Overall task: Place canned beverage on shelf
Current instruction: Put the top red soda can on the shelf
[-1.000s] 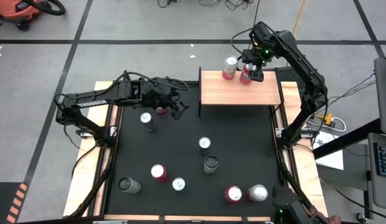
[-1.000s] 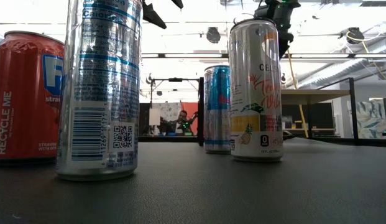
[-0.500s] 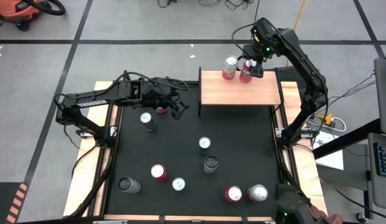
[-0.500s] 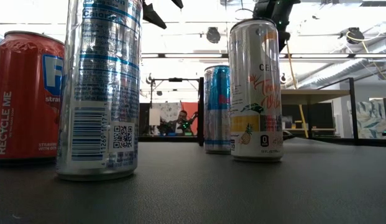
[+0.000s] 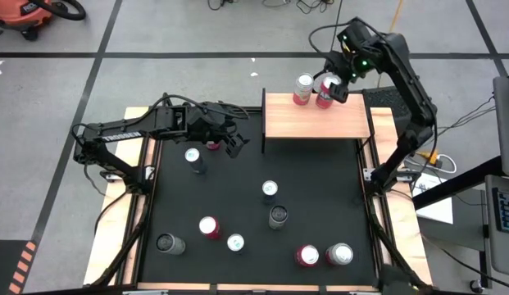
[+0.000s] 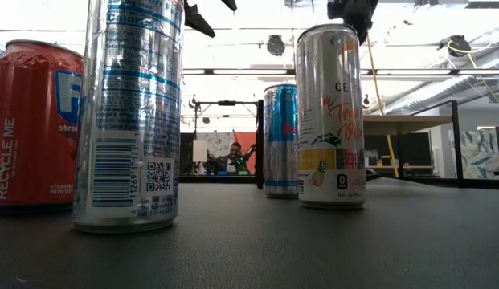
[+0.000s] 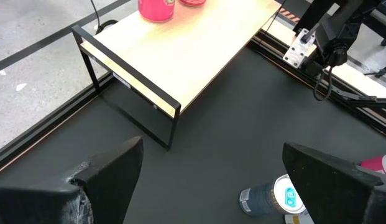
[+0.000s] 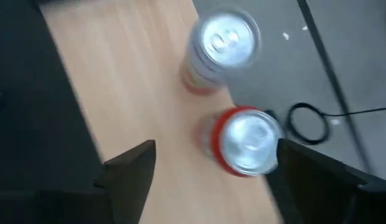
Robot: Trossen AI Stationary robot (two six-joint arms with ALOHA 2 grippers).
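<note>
Black table (image 5: 320, 188) with scattered cans, wooden shelf (image 5: 315, 123) bearing two cans

A pale light-wood shelf board (image 5: 315, 117) sat on a thin black metal frame over a matte black tabletop (image 5: 254, 213); two cans upon it showed silver lids, one with a red body (image 8: 242, 142), the other a whitish body (image 8: 219, 50); nearby cans were red with blue lettering (image 6: 32, 128), silver with blue bands (image 6: 132, 112), and white with a pineapple motif (image 6: 331, 116).
</note>
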